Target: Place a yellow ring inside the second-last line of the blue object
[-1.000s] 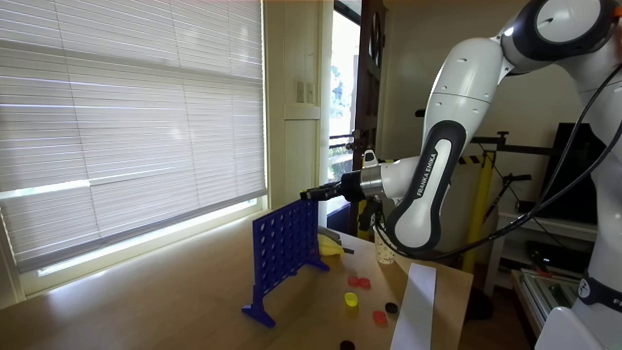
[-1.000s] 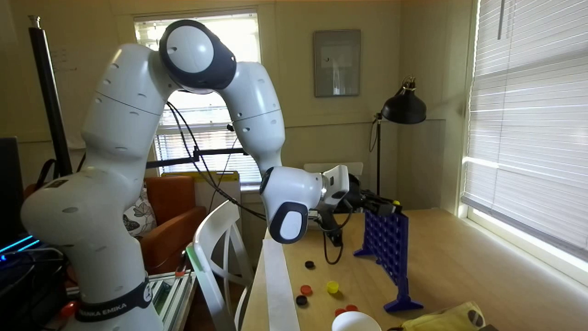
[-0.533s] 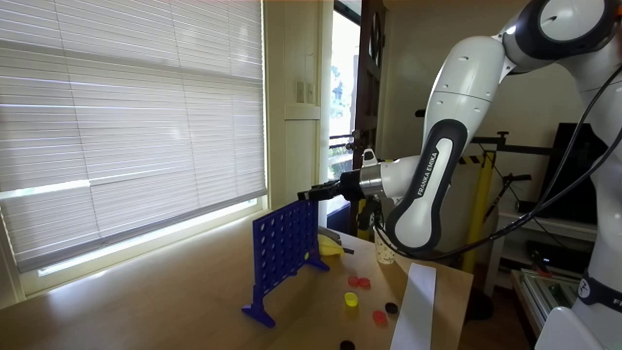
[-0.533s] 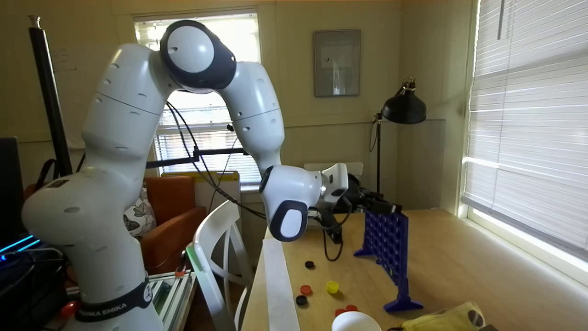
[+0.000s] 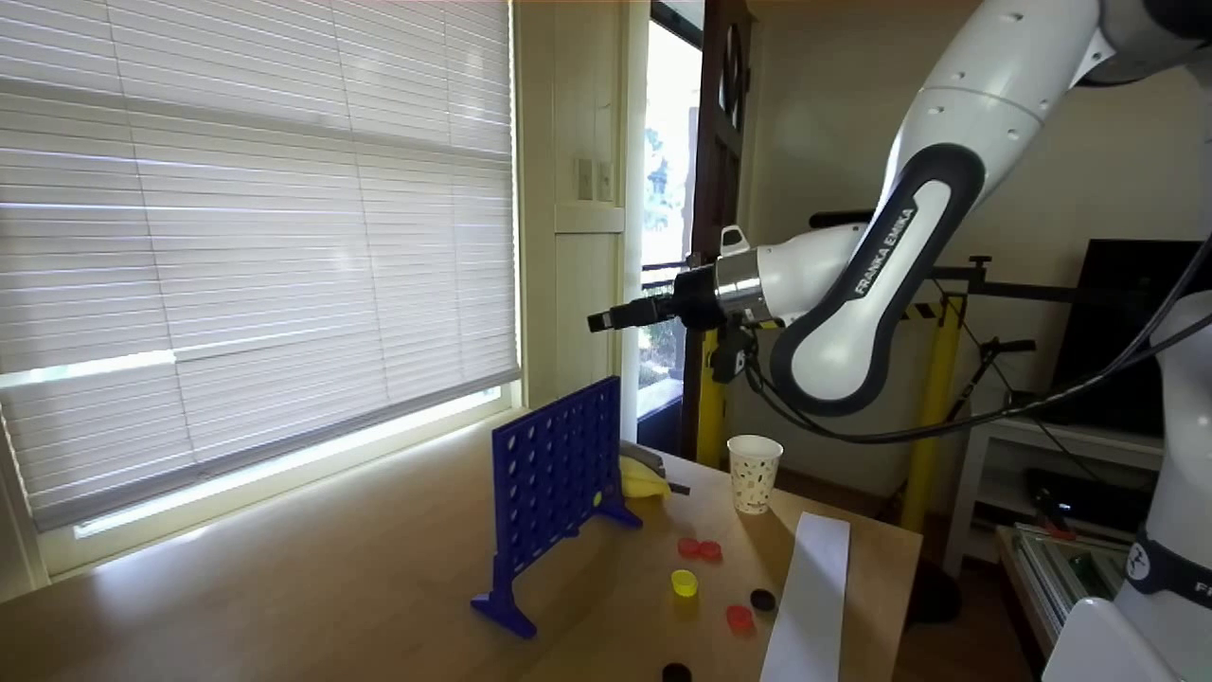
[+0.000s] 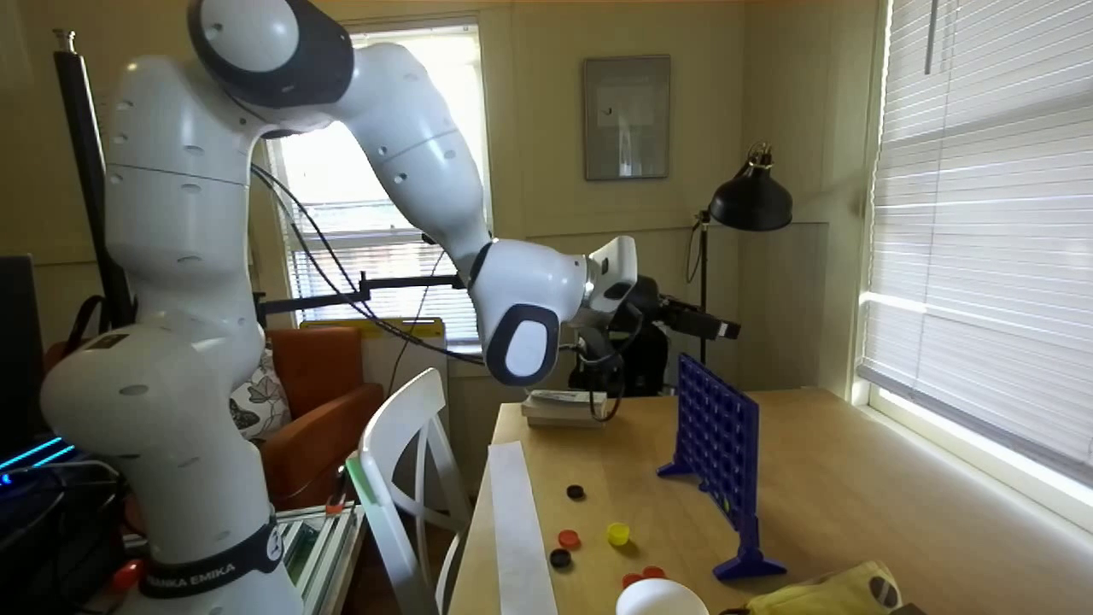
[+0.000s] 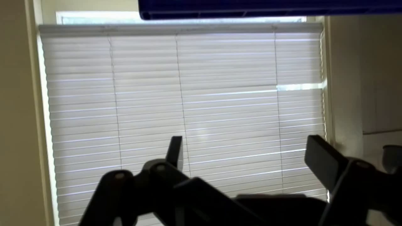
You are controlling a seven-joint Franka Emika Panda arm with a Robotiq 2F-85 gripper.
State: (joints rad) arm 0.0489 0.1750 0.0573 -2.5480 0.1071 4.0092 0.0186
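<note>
The blue object, an upright grid rack on two feet, stands on the table in both exterior views; its top edge crosses the top of the wrist view. Yellow from a ring shows through a low hole of the rack, toward the end beside the yellow bag. Which column exactly, I cannot tell. Another yellow ring lies on the table in front of the rack. My gripper is open, fingers wide apart, nothing between them. It hovers above the rack's top edge, apart from it.
Red tokens and black tokens lie scattered near the loose yellow ring. A paper cup stands on the table, and a yellow bag lies by one rack end. A white strip runs along the table edge. Window blinds are behind.
A second ago a yellow ring was at my fingertips over the rack. The gripper has opened, the ring has dropped into the rack, and the arm has risen and drawn back.
</note>
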